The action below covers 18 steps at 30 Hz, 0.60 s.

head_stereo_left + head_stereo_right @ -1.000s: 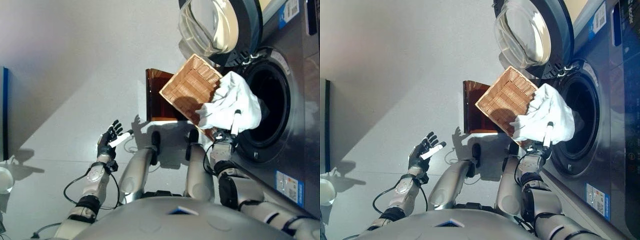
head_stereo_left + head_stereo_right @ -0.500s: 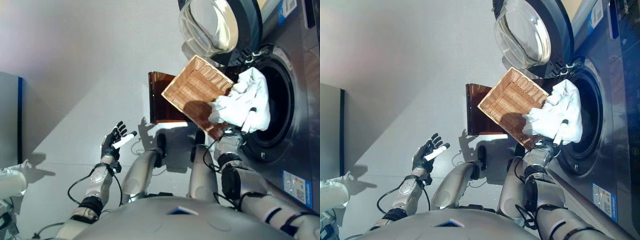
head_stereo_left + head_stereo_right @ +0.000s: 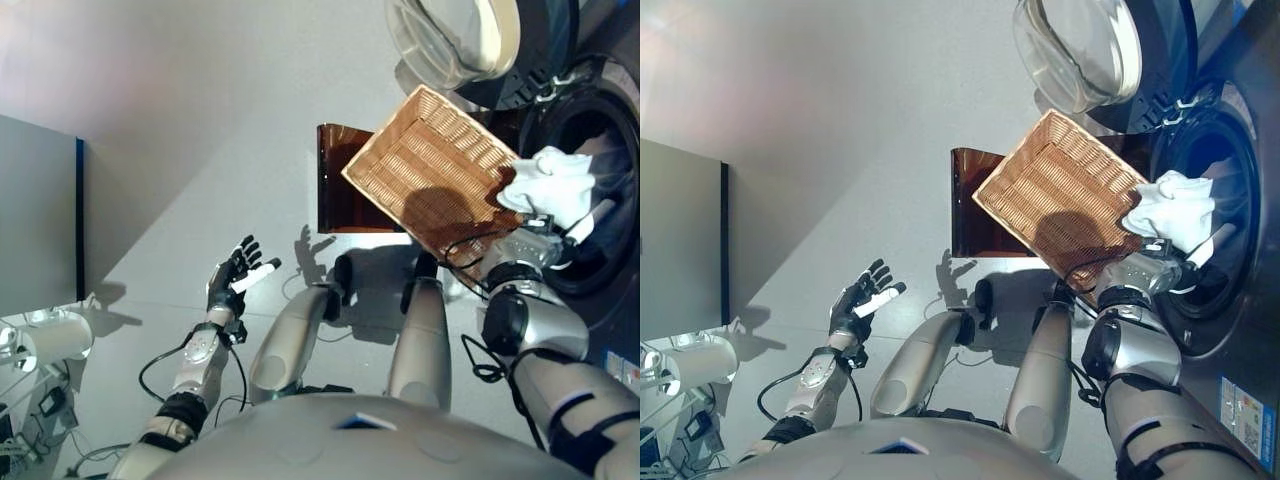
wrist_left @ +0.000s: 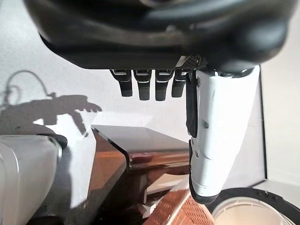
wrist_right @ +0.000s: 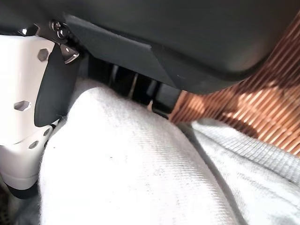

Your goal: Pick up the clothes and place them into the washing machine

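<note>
A bundle of white clothes (image 3: 553, 183) is held at the mouth of the washing machine's dark drum (image 3: 603, 190), with my right hand (image 3: 545, 238) shut on it. In the right wrist view the white cloth (image 5: 140, 178) fills the space under the fingers, with the thumb (image 5: 23, 103) beside it. The cloth overlaps the corner of a woven wicker basket (image 3: 435, 168) that stands in front of the machine. My left hand (image 3: 234, 275) hangs open out at the left, over the grey floor, holding nothing; its fingers (image 4: 147, 84) are straight.
The washer's round glass door (image 3: 450, 40) stands swung open above the basket. A brown translucent box (image 3: 340, 195) sits on the floor under the basket. A grey cabinet (image 3: 40, 215) stands at the left edge, with a white roll (image 3: 55, 338) and small items below it.
My right hand has carried the white clothes further right, off the basket and into the drum opening. The whole picture has shifted, so the camera has moved. The left hand keeps its pose.
</note>
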Tool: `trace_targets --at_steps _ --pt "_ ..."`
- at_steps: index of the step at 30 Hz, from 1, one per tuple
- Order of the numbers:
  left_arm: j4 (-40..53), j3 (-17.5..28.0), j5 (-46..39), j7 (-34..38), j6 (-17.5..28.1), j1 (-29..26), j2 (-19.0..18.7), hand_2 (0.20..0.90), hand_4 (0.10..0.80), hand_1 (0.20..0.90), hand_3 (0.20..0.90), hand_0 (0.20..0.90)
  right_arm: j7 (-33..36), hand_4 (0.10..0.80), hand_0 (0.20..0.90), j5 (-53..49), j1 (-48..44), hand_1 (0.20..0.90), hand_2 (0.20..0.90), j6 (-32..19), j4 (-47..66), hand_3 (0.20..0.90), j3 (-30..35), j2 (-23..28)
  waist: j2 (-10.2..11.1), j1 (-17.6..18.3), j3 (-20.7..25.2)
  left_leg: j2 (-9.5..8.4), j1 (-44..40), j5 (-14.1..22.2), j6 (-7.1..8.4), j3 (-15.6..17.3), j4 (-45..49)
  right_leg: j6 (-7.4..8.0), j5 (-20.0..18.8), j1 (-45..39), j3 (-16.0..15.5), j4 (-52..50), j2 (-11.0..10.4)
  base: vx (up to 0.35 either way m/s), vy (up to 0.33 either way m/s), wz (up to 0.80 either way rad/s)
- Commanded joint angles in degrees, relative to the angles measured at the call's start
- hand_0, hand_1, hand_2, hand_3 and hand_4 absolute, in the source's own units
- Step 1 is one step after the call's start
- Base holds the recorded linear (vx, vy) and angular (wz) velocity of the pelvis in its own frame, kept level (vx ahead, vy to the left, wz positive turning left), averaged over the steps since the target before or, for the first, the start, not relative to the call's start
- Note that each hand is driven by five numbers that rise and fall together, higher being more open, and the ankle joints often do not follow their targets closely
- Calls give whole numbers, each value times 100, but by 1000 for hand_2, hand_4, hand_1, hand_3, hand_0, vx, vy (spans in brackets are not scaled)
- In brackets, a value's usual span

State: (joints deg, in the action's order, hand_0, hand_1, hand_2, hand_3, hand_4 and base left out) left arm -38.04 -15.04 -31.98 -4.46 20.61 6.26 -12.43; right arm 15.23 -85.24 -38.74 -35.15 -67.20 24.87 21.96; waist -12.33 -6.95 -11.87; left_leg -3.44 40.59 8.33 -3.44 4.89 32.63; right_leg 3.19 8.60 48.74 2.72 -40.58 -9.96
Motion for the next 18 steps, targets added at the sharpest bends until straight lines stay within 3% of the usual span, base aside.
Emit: trace_targets --at_steps 1,9,18 --pt "394 -39 11 31 358 221 -497 900 800 900 900 900 -12 300 200 451 -423 200 200 -666 149 200 -171 728 60 40 143 118 663 325 314 95 698 -296 214 165 -70 -378 156 -34 -18 -3" --pt "684 16 22 30 373 351 -673 900 800 900 900 900 304 300 200 590 -850 200 200 -853 219 200 -265 1293 59 31 245 167 1129 443 291 177 1052 -344 316 705 29 -776 190 -45 10 -2" --pt "685 140 13 63 383 492 -815 900 800 900 900 900 786 300 200 925 -1334 200 200 -1029 155 200 -329 2454 104 32 401 125 1144 284 296 232 662 -329 230 865 104 -633 192 -3 20 -3"
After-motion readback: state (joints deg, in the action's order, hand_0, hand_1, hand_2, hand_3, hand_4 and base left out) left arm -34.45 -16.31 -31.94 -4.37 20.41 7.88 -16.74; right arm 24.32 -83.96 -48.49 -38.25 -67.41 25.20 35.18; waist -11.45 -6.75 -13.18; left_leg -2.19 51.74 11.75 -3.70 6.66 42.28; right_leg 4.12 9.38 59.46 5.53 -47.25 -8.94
